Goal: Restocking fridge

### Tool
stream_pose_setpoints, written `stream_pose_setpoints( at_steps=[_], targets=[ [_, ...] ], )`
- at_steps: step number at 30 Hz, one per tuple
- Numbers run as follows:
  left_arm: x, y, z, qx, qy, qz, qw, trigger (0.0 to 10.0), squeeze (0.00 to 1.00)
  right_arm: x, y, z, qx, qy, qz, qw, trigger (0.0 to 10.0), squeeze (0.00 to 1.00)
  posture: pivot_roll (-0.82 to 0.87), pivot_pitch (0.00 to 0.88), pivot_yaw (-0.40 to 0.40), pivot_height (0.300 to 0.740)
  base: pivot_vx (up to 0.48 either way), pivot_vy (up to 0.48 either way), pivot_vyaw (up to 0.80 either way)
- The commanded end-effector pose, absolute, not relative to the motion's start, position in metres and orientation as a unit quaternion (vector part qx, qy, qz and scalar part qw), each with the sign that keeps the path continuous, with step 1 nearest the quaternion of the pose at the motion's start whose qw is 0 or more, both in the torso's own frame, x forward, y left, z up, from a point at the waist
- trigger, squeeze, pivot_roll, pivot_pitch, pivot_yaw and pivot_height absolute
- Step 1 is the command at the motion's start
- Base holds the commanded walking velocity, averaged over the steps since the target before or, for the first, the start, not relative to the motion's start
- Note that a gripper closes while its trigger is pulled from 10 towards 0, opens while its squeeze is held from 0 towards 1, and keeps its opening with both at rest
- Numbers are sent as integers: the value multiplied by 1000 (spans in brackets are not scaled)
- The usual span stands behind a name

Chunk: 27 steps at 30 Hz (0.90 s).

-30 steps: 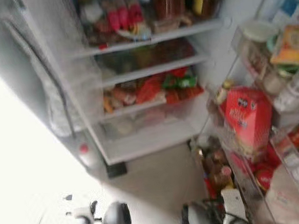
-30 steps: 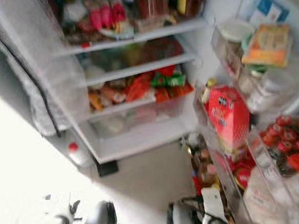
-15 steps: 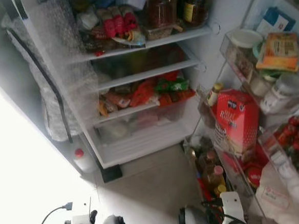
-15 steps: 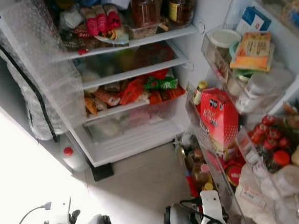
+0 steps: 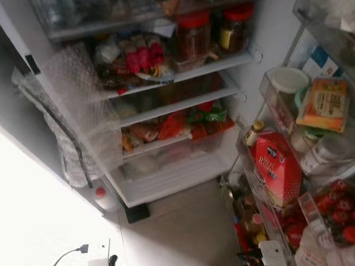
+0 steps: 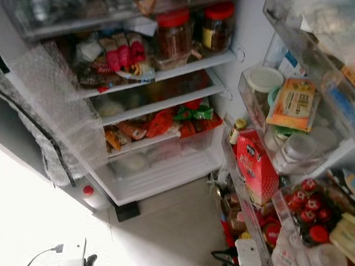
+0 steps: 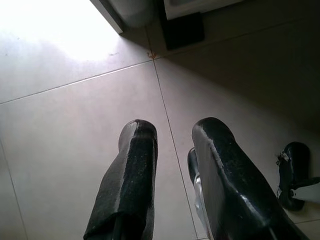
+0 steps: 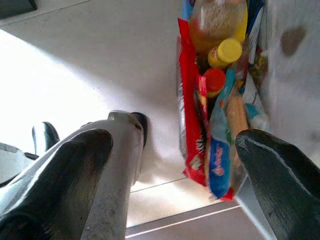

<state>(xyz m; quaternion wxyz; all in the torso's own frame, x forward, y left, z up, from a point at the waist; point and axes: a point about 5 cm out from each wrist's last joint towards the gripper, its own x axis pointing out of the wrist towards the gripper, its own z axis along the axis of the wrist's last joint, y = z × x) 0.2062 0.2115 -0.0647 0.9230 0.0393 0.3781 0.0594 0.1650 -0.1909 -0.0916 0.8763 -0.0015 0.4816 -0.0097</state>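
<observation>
The fridge is shown open, with white plastic walls and flat shelves. Two glass jars with red lids are stood on an upper shelf, beside soft red and white packets. Orange, red and green foil packs are laid on a lower shelf, above a translucent drawer. A sheet of clear bubble wrap is hung over the fridge's left edge.

The door is swung out on the right. Its clear plastic bins are loaded with a red carton, an orange box, a round white-lidded tub and small red-capped bottles.

The floor is laid with smooth pale tiles.

The left gripper is held over the bare tiles; its two glossy black fingers are parted by a narrow gap and nothing is gripped.

The right gripper is spread wide and is empty. Beyond it, the fridge door's lowest bin is seen, packed with yellow- and red-capped bottles and glossy wrappers, beside a white panel.
</observation>
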Motion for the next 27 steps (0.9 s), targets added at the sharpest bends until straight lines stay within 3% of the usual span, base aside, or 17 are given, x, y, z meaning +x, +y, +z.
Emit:
stream_pose_setpoints(
  at_steps=[1, 27],
  targets=[
    [191, 214, -74, 40, 408, 63, 910, 10000, 0, 154, -192, -96, -2, 500, -13, 866, 10000, 0, -40, 161, -34, 740, 0, 0, 0],
    [189, 213, -75, 27, 417, 84, 905, 10000, 0, 157, -191, -95, 10, 492, -20, 871, 10000, 0, -51, 172, -37, 740, 0, 284, 0]
  ],
)
